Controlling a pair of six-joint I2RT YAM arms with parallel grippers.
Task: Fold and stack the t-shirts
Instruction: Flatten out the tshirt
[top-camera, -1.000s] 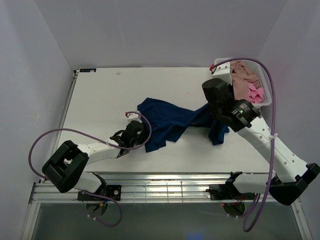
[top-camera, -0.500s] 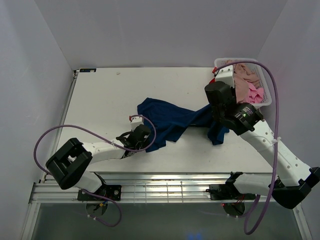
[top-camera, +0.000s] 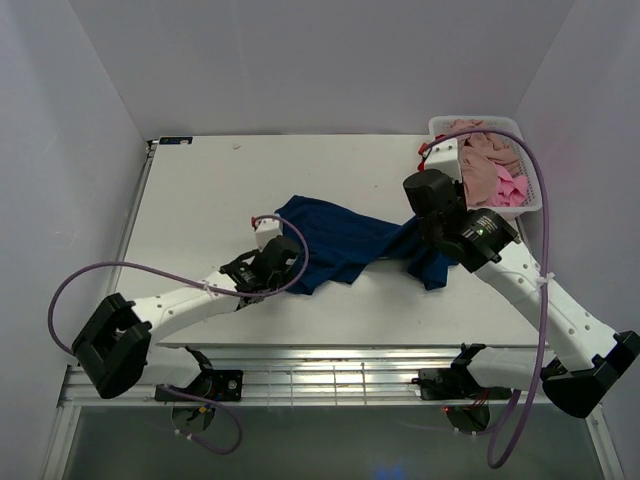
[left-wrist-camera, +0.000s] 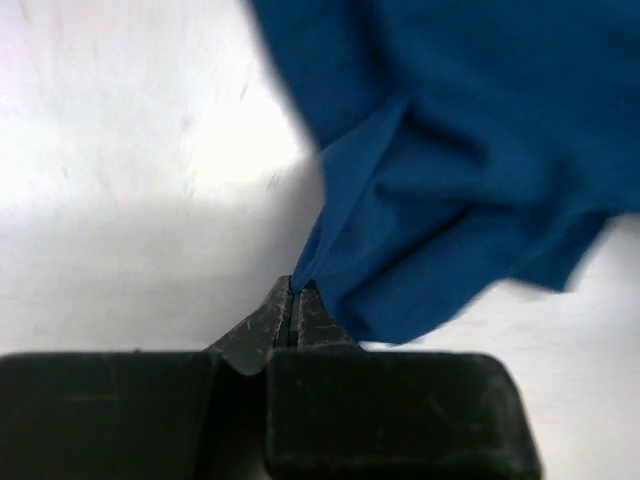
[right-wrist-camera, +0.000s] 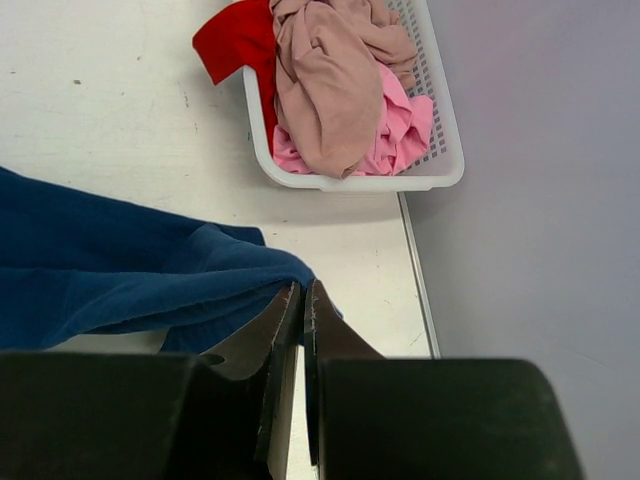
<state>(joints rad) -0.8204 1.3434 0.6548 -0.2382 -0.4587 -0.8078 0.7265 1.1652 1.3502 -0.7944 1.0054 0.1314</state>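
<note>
A navy blue t-shirt (top-camera: 345, 240) lies crumpled across the middle of the table, stretched between both arms. My left gripper (left-wrist-camera: 293, 287) is shut on its near left edge (left-wrist-camera: 450, 200); in the top view this gripper (top-camera: 285, 262) sits at the cloth's lower left corner. My right gripper (right-wrist-camera: 302, 290) is shut on the shirt's right end (right-wrist-camera: 130, 280), lifting it near the basket; the top view shows that gripper (top-camera: 432, 232) over the cloth. Beige (right-wrist-camera: 325, 90), pink (right-wrist-camera: 400, 135) and red (right-wrist-camera: 235, 40) t-shirts are piled in the basket.
A white slotted basket (top-camera: 530, 205) stands at the table's far right corner, close to the right wall; its rim (right-wrist-camera: 350, 183) lies just beyond my right fingers. Bare white table (top-camera: 210, 190) stretches to the left and back. Walls close in on three sides.
My left gripper has closed on the navy shirt's edge and risen a little. The right arm moved slightly down with its end of the shirt.
</note>
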